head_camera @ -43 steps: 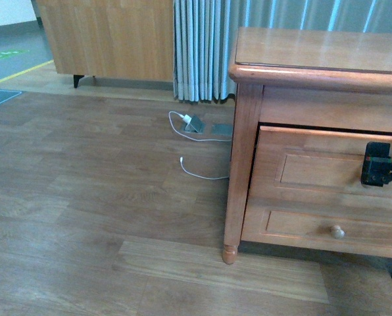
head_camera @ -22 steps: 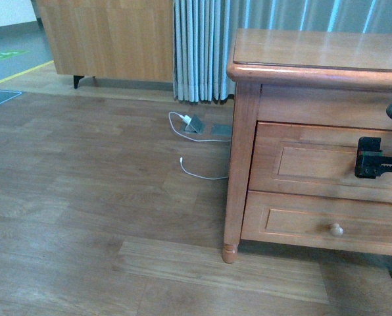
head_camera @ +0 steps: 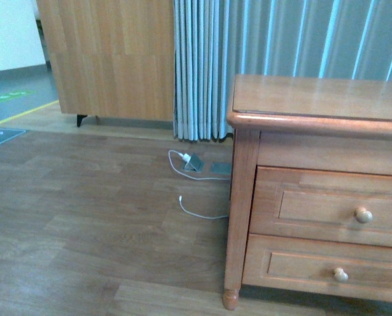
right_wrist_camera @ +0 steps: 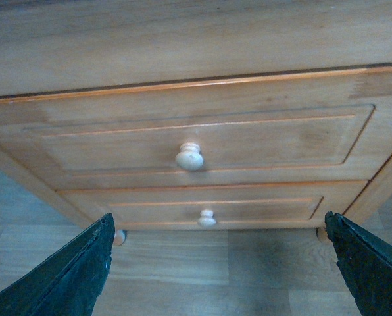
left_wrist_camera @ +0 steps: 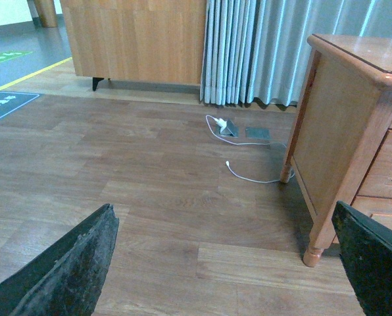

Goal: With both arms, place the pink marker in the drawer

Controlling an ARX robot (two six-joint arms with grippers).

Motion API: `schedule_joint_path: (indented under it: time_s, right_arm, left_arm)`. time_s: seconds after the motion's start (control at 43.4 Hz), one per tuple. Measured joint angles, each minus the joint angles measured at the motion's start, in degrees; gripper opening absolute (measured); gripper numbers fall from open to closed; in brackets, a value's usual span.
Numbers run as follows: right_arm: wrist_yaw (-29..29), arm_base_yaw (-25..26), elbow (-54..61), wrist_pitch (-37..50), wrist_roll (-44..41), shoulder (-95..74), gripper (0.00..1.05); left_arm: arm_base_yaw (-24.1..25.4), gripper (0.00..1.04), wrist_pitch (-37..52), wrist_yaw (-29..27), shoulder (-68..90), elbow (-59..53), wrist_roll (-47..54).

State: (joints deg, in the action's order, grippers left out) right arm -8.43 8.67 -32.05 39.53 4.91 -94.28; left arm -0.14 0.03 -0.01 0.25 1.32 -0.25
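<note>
The drawer (head_camera: 327, 207) is shut, and its round knob (right_wrist_camera: 189, 157) sits right in front of the right gripper (right_wrist_camera: 216, 263). Both the right and the left gripper (left_wrist_camera: 229, 263) have their jaws wide and hold nothing. The pink marker is not in sight, so it may be inside. The job looks about done; next, the arms likely just pull away.

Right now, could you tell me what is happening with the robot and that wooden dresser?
Nothing is being handled. The dresser stands with its top drawer shut, and the lower drawer too. The right gripper hangs open in front of the top drawer's knob, touching nothing. The left gripper is open too, over the bare floor beside the dresser. No pink marker shows in any view.
</note>
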Motion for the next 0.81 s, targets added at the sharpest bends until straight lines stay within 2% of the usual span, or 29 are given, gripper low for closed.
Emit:
schedule_joint_path:
  time_s: [0.115, 0.345, 0.484, 0.737, 0.806]
  right_arm:
    - [-4.9, 2.0, 8.0, -8.5, -0.3, 14.1, 0.96]
    - [-11.5, 6.9, 15.3, -25.3, -0.6, 35.9, 0.96]
    - [-14.9, 10.4, 18.5, -30.7, -1.1, 46.2, 0.96]
    - [-14.7, 11.1, 18.8, -30.3, -1.3, 47.3, 0.96]
    - [-10.4, 9.8, 23.5, -15.7, -2.5, 44.6, 0.87]
  left_arm:
    - [0.0, 0.99, 0.0, 0.0, 0.0, 0.0, 0.0]
    - [0.0, 0.99, 0.0, 0.0, 0.0, 0.0, 0.0]
    - [0.0, 0.99, 0.0, 0.0, 0.0, 0.0, 0.0]
    - [0.0, 0.99, 0.0, 0.0, 0.0, 0.0, 0.0]
    - [0.0, 0.99, 0.0, 0.0, 0.0, 0.0, 0.0]
